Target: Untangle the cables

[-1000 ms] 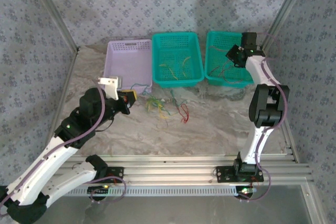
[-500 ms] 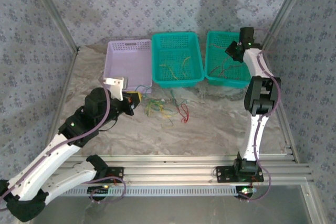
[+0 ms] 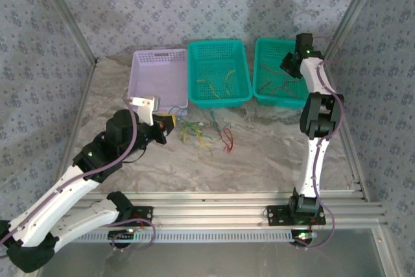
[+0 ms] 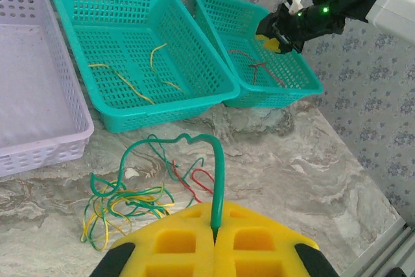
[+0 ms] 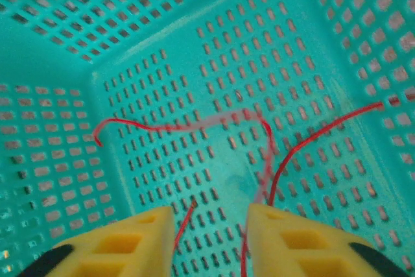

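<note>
Green cable (image 4: 220, 180) is pinched in the closed left gripper (image 4: 215, 226) above the desk (image 4: 292, 173). Right gripper (image 5: 211, 225), fingers apart, hangs over red cables (image 5: 337, 121) in a teal basket (image 5: 162, 43).

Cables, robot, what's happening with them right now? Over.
Left gripper shut on green cable. Right gripper open over red cables in basket. Tangle lies on table.
</note>
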{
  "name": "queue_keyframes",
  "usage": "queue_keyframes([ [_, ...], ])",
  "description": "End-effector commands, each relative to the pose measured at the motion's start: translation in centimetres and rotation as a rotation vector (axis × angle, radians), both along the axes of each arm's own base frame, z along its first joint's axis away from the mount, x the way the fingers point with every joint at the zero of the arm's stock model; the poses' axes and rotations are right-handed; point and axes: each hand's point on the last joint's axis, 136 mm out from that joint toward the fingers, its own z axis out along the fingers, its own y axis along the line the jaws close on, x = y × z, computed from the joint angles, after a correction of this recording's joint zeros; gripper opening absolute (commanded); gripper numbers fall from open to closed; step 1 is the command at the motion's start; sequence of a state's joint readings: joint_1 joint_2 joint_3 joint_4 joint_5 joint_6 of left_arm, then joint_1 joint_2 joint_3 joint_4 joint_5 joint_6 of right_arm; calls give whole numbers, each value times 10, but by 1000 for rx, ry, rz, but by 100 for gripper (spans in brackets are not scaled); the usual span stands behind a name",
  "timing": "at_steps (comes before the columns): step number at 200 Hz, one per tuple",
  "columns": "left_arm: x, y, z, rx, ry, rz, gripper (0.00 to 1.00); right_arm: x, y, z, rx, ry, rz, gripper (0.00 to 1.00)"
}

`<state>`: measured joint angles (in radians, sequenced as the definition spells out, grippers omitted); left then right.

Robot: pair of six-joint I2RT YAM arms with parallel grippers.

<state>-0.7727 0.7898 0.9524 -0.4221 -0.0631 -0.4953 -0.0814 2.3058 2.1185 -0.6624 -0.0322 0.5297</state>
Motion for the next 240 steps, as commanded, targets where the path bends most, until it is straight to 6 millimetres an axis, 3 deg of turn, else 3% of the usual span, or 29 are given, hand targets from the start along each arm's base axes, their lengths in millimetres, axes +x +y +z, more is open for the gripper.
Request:
queue_keyframes([
  [1,1,-4,8,-13,-25,-6,0,-12,-7,62,-57,-108,-21,42],
  [19,2,-6,8,-17,-29,-10,0,-22,0,106,-86,-214,0,45],
  [40,2,-10,6,-23,-27,-21,0,-46,34,148,-85,-313,75,48],
  [57,3,-11,3,-26,-26,-20,0,-71,73,166,-56,-379,163,51],
  [72,2,-10,2,-29,-28,-17,0,-99,107,167,-12,-401,242,54],
  [111,0,-7,2,-22,-36,-14,0,-174,198,138,161,-423,499,57],
  [116,0,-6,2,-19,-38,-12,0,-186,205,120,169,-382,514,57],
  [125,0,-4,4,-17,-46,-7,0,-202,218,109,170,-352,554,57],
  [166,-2,3,5,7,-72,5,0,-268,242,41,56,-145,643,57],
  [220,-3,7,1,26,-75,12,0,-314,246,5,9,-24,688,59],
  [240,-3,8,0,27,-73,15,0,-326,259,-13,15,31,732,59],
])
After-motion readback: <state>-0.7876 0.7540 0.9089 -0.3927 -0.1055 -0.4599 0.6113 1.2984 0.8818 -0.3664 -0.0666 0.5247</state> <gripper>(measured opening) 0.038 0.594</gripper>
